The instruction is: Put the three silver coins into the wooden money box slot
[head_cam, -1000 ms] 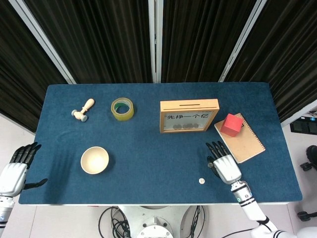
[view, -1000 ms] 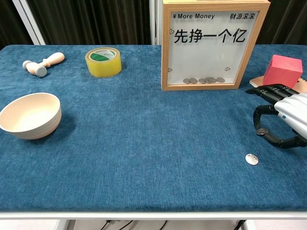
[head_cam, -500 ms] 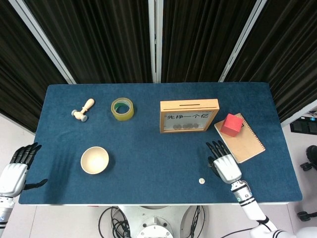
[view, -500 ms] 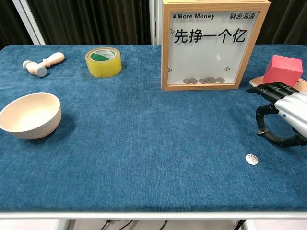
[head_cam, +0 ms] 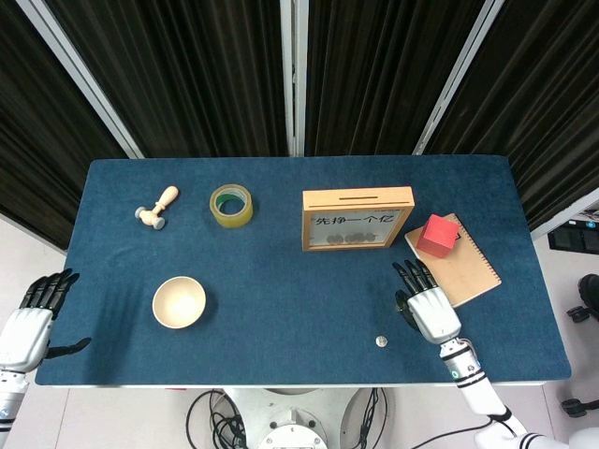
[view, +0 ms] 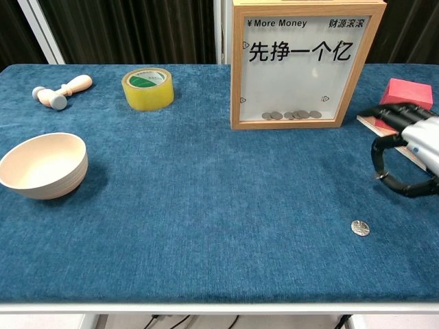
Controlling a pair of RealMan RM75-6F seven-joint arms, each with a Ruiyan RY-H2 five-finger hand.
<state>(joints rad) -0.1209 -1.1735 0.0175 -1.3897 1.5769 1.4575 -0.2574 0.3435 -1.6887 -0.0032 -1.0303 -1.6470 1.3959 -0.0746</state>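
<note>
The money box stands upright, slot running left-right.

Spread over the dark blue cloth table: small wooden mallet, yellow tape roll, pale wooden bowl. Red cube atop brown notebook.

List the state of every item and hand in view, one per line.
money box: upright, coins visible inside.
loose coin: flat on the cloth, untouched.
right hand: raised, thumb and finger pinching a small coin.
left hand: open, off the table edge.
bowl: upright, empty.
tape roll: lying flat.
red block: resting on the notebook.
</note>
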